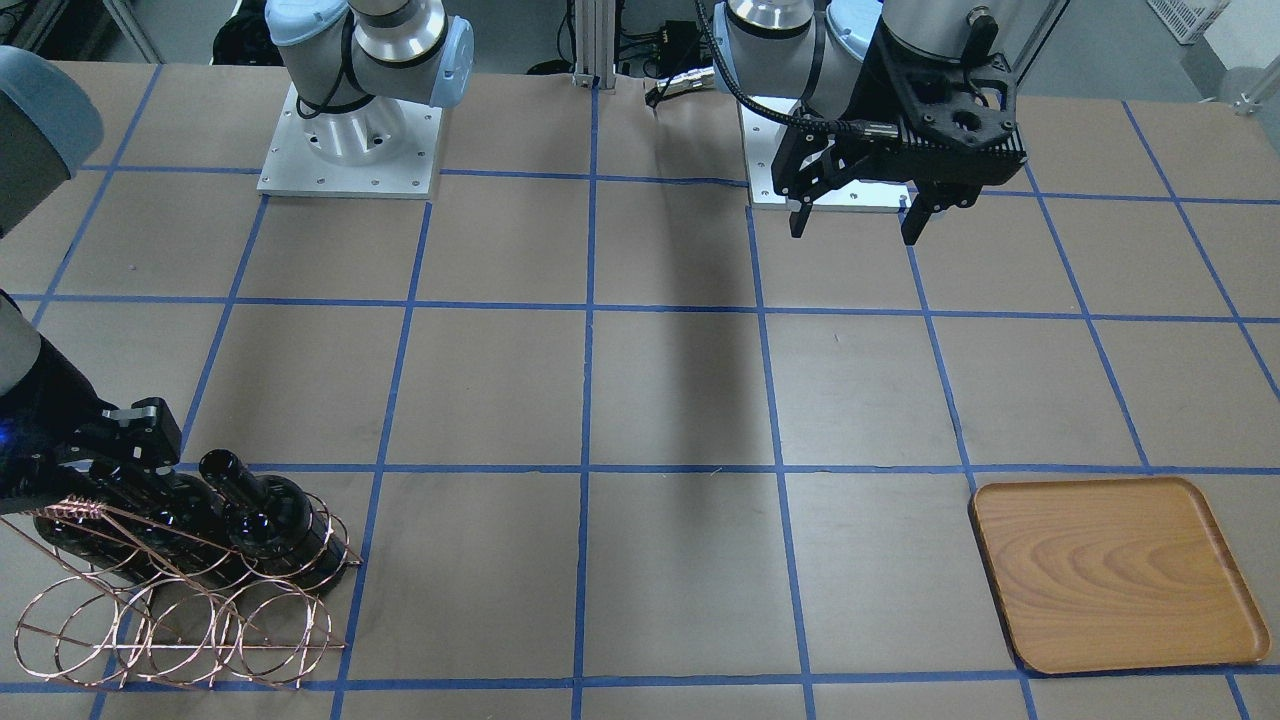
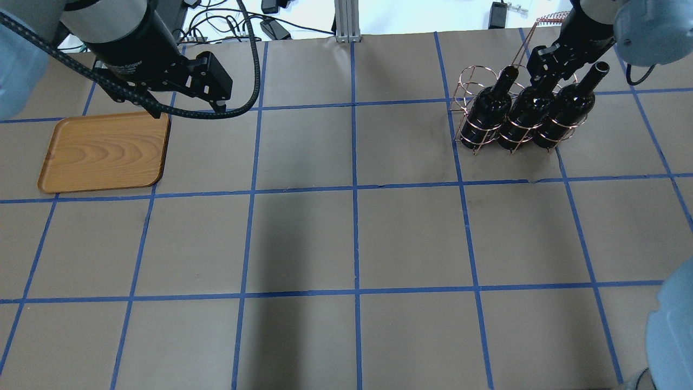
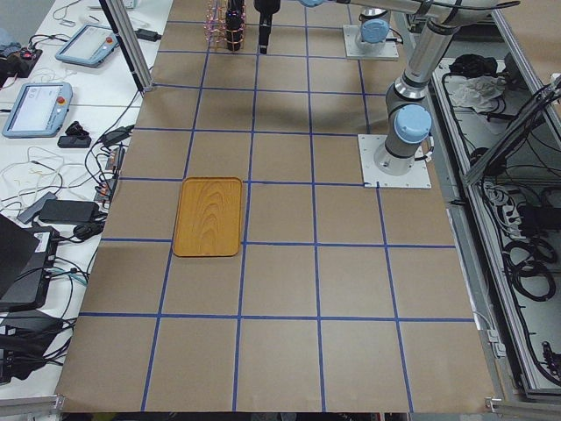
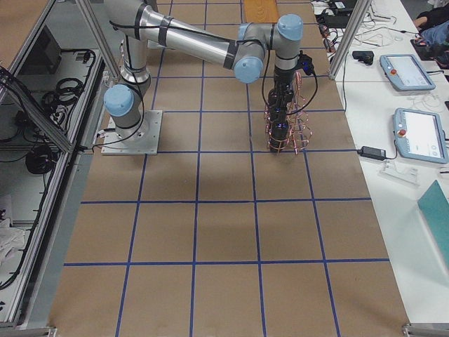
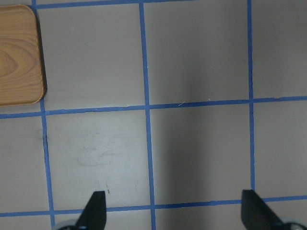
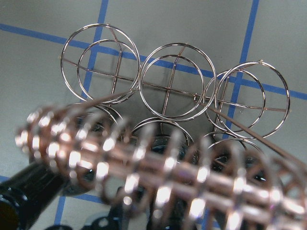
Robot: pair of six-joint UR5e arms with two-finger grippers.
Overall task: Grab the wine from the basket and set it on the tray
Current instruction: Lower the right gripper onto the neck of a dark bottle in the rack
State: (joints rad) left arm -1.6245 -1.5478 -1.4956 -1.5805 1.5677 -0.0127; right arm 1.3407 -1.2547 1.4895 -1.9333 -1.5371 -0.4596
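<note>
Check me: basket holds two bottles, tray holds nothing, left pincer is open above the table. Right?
No. The basket holds three bottles, not two; the overhead exterior view shows them side by side in its hoops. The rest stands: the tray holds nothing and the left pincer is open above the table.

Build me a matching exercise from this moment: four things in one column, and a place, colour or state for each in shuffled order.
Things:
1. tray
2. basket
3. left gripper
4. right gripper

Descriptions:
A. at the middle bottle's neck
B. open, above bare table
C. rose-gold wire hoops
D. light wood, nothing on it

Pairs: 1-D, 2-C, 3-B, 4-A
</note>
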